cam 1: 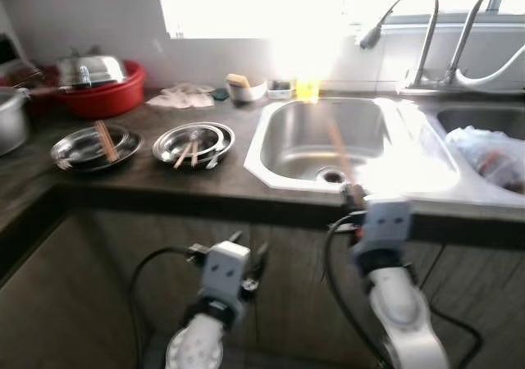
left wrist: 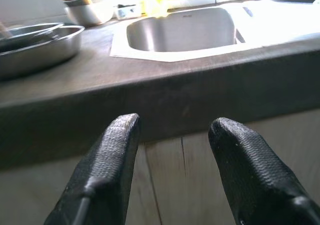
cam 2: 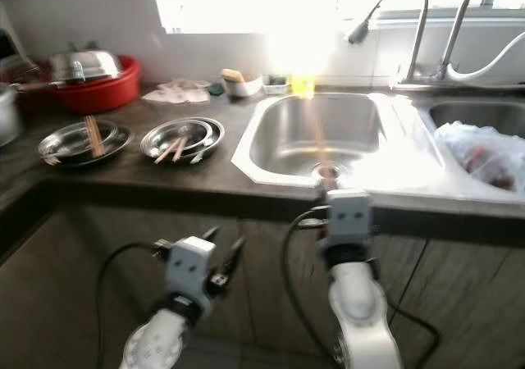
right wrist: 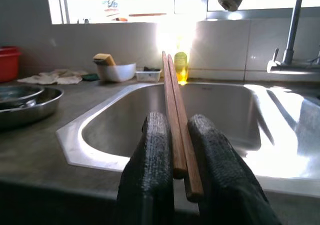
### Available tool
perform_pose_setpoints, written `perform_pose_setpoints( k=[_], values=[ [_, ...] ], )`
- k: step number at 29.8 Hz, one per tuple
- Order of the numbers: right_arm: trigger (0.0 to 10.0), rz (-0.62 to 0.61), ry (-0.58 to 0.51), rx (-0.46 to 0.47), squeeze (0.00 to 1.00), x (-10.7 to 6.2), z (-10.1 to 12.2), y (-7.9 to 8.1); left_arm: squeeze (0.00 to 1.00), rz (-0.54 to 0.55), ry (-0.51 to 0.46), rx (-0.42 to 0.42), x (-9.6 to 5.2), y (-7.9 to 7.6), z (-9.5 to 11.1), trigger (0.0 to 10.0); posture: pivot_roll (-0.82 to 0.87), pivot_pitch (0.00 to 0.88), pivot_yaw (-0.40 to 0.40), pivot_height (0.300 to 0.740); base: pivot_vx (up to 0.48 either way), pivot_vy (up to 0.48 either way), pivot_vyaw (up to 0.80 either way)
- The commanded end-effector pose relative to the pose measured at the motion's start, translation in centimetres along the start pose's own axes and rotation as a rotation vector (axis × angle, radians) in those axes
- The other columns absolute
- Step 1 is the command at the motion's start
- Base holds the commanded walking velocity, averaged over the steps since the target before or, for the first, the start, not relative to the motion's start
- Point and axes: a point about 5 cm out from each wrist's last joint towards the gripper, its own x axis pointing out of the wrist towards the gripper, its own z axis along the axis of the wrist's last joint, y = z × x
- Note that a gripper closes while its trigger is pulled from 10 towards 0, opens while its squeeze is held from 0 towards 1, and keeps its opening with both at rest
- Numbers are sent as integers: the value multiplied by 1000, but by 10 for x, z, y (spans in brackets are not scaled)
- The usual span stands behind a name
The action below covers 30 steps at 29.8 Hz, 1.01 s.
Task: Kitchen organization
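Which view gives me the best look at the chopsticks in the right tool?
The right wrist view: the chopsticks appear sharp and close, clamped between the right tool fingers, pointing over the sink. The eye views show them as a faint blurred streak above the basin.

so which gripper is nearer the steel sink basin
Right. The right gripper, shut on a pair of wooden chopsticks, is at the steel sink basin's front rim; the open left gripper sits lower, before the cabinet front.
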Motion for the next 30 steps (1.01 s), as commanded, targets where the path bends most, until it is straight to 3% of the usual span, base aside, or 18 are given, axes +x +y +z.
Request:
perform_pose_setpoints(
  k=[1,10,20,30],
  values=[
    [10000,-22,-14,-13,0,3,4,-10,0,-33,-20,-2,2,-9,4,10000,26,0,29,740,442,0,0],
    [10000,-9,-58,-47,0,31,26,-31,0,-31,-9,-1,4,-8,4,10000,26,0,27,740,129,0,0],
    [10000,52,-1,-75,0,45,28,-37,0,-45,-12,-2,3,-12,4,10000,27,0,24,740,26,-324,0],
    [10000,105,50,-109,0,64,32,-40,0,-13,-1,-31,3,-8,3,10000,25,0,16,740,35,0,0]
  ],
)
